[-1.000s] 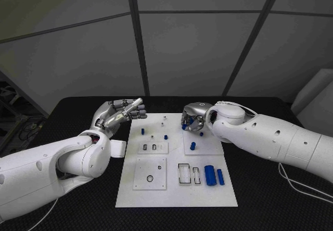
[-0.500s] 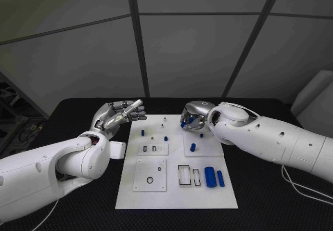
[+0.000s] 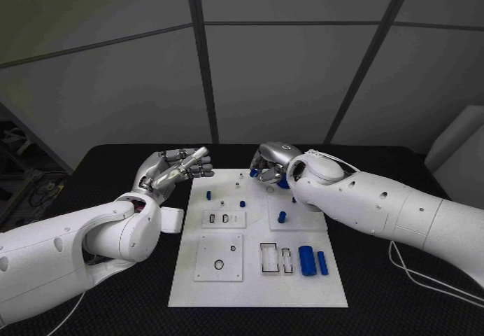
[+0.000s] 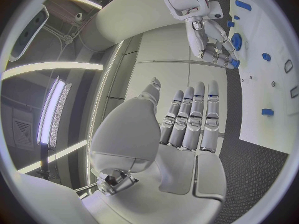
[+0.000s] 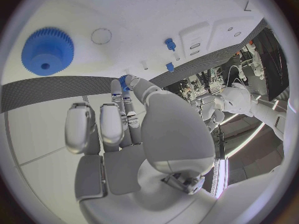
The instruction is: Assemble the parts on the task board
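Observation:
The white task board (image 3: 257, 287) lies in the middle of the black table. My right hand (image 3: 267, 168) hovers over its far edge and pinches a small blue part (image 5: 122, 79) between thumb and a fingertip. A blue gear (image 5: 48, 51) lies flat on the board just below that hand. My left hand (image 3: 177, 168) is raised off the board's far left corner, fingers straight and holding nothing. Small blue pegs (image 3: 208, 192) stand on the far half of the board. Two blue cylinders (image 3: 305, 260) lie at its near right, beside two rectangular slots (image 3: 267, 257).
Raised white blocks (image 3: 219, 257) with holes sit on the board's left side, and another (image 3: 287, 213) carries a blue peg on the right. Black table (image 3: 403, 294) surrounds the board. A cable (image 3: 433, 280) runs along the right arm.
My right hand has drifted a little left and toward the board's far edge, still with the small blue part. The left hand has stayed where it was.

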`<action>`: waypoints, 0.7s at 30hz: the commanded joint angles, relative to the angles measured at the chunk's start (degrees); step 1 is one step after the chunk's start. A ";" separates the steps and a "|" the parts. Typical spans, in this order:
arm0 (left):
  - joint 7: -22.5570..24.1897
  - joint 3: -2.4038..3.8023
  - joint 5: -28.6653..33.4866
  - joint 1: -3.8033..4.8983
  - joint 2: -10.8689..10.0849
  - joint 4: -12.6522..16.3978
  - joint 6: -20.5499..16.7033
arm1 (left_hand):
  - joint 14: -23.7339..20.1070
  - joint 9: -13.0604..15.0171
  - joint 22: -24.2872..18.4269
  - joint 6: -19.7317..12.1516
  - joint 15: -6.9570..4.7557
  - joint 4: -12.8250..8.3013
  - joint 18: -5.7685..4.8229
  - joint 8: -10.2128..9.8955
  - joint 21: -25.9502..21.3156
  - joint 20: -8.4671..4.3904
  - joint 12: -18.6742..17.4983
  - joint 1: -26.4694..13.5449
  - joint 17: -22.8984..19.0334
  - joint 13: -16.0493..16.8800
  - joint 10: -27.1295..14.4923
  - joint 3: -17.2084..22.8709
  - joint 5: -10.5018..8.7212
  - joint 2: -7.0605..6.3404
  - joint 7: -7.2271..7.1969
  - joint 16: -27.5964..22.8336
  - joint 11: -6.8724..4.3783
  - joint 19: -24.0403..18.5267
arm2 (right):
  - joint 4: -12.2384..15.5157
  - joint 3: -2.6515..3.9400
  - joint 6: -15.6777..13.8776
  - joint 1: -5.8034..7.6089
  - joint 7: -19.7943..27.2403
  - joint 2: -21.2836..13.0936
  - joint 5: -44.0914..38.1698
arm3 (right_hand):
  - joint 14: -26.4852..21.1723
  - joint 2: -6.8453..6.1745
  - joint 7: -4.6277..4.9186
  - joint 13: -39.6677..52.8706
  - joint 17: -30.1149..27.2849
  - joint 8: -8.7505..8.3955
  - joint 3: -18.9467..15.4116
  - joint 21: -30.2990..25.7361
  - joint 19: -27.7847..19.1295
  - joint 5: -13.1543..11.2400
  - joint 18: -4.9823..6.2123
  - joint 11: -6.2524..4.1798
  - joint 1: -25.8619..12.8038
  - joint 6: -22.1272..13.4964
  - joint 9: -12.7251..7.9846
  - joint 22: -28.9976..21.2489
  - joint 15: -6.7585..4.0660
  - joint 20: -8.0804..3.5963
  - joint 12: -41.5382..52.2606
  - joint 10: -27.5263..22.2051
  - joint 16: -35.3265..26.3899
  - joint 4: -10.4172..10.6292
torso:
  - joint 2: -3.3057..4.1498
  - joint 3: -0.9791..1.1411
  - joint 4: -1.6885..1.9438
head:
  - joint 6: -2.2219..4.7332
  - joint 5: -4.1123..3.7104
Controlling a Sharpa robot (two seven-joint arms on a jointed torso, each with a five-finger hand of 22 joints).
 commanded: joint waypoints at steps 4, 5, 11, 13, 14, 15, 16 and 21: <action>-0.03 0.06 -0.38 0.15 0.29 -0.12 0.74 | 0.10 -0.08 -0.05 0.12 0.24 -0.20 0.37 -0.27 -0.04 0.09 -0.17 0.01 0.05 -0.05 -0.05 0.05 -0.38 0.57 0.32 -0.27 0.36 0.39 | -2.08 0.02 -3.74 0.14 -1.14 2.12 0.19 | 1.56 -0.20 0.15 0.05 0.01 -0.16 0.15 0.23 0.11 0.50 -1.05 0.30 -0.44 0.17 1.06 0.02 -0.24 0.00 -0.51 -0.33 0.43 0.28 | 0.08 0.02 0.14 | -0.17 0.09; -0.04 0.06 -0.34 0.16 0.33 -0.13 0.73 | 0.10 -0.08 -0.05 0.12 0.24 -0.20 0.37 -0.27 -0.04 0.09 -0.17 0.01 0.05 -0.05 -0.05 0.05 -0.38 0.57 0.32 -0.27 0.36 0.39 | -2.45 0.02 -3.65 0.14 -1.12 2.49 0.20 | 1.55 -0.17 0.19 0.06 -0.01 -0.22 0.26 0.23 0.08 0.79 -1.05 0.34 -0.37 0.11 1.09 0.01 -0.21 0.02 -0.59 -0.37 0.44 0.26 | 0.03 -0.03 0.12 | -0.19 0.08; -0.02 0.06 -0.25 0.24 0.46 -0.11 0.78 | 0.11 -0.09 -0.07 0.09 0.25 -0.24 0.36 -0.34 -0.06 0.10 -0.26 0.03 0.09 -0.05 -0.09 0.07 -0.40 0.68 0.32 -0.34 0.38 0.39 | -4.34 -0.01 -3.54 0.14 -0.96 4.32 0.21 | 1.50 -0.43 0.42 0.15 0.01 -0.52 0.30 0.28 0.03 0.48 -1.06 0.51 -0.67 -0.18 1.24 0.09 -0.01 0.18 -0.97 -0.56 0.61 0.53 | 0.09 -0.02 0.12 | 0.01 0.31; -0.03 0.07 -0.24 0.27 0.47 -0.12 0.80 | 0.11 -0.09 -0.07 0.09 0.25 -0.24 0.36 -0.34 -0.06 0.10 -0.26 0.03 0.09 -0.05 -0.09 0.07 -0.40 0.68 0.32 -0.34 0.38 0.39 | -4.67 -0.01 -3.48 0.14 -0.90 4.66 0.21 | 1.50 -0.43 0.42 0.17 0.02 -0.54 0.30 0.31 0.06 0.28 -1.07 0.55 -0.70 -0.18 1.26 0.15 0.00 0.19 -0.99 -0.56 0.63 0.57 | 0.14 -0.01 0.14 | -0.01 0.47; -0.03 0.07 -0.24 0.29 0.48 -0.12 0.80 | 0.11 -0.09 -0.07 0.09 0.25 -0.24 0.36 -0.34 -0.06 0.10 -0.26 0.03 0.09 -0.05 -0.09 0.07 -0.40 0.68 0.32 -0.34 0.38 0.39 | -4.92 -0.02 -3.36 0.14 -0.88 4.88 0.21 | 1.51 -0.43 0.42 0.17 0.03 -0.54 0.30 0.32 0.08 0.27 -1.07 0.55 -0.70 -0.18 1.26 0.18 0.00 0.19 -1.00 -0.56 0.64 0.57 | 0.13 0.00 0.09 | -0.05 0.54; -0.04 0.07 -0.23 0.30 0.48 -0.12 0.81 | 0.10 -0.09 -0.08 0.08 0.26 -0.25 0.36 -0.35 -0.06 0.10 -0.27 0.02 0.09 -0.05 -0.09 0.06 -0.41 0.68 0.33 -0.35 0.38 0.39 | -5.05 -0.02 -3.27 0.14 -0.87 4.99 0.21 | 1.51 -0.43 0.42 0.17 0.03 -0.54 0.30 0.32 0.08 0.27 -1.07 0.55 -0.70 -0.18 1.26 0.18 0.00 0.19 -1.00 -0.56 0.64 0.57 | 0.11 0.00 0.08 | -0.04 0.58; -0.04 0.07 -0.23 0.32 0.49 -0.11 0.82 | 0.10 -0.09 -0.09 0.05 0.27 -0.25 0.36 -0.40 -0.07 0.11 -0.31 -0.02 0.11 -0.06 -0.13 0.02 -0.42 0.68 0.34 -0.39 0.39 0.38 | -5.28 -0.02 -3.10 0.14 -0.84 5.18 0.21 | 1.50 -0.43 0.42 0.17 0.03 -0.54 0.30 0.32 0.08 0.27 -1.07 0.55 -0.70 -0.18 1.26 0.18 0.00 0.19 -1.00 -0.56 0.64 0.57 | 0.10 -0.01 0.08 | -0.04 0.61; -0.06 0.07 -0.23 0.43 0.62 -0.09 0.86 | 0.10 -0.09 -0.09 0.05 0.27 -0.25 0.36 -0.40 -0.07 0.11 -0.31 -0.02 0.11 -0.06 -0.13 0.02 -0.42 0.68 0.34 -0.39 0.39 0.38 | -6.26 -0.09 -2.10 0.14 -0.73 5.95 0.22 | 1.49 -0.52 0.44 0.17 -0.02 -0.59 0.27 0.27 -0.01 0.18 -1.05 0.57 -0.73 -0.25 1.26 0.07 0.01 0.21 -1.05 -0.61 0.62 0.58 | 0.08 -0.06 0.11 | -0.04 0.49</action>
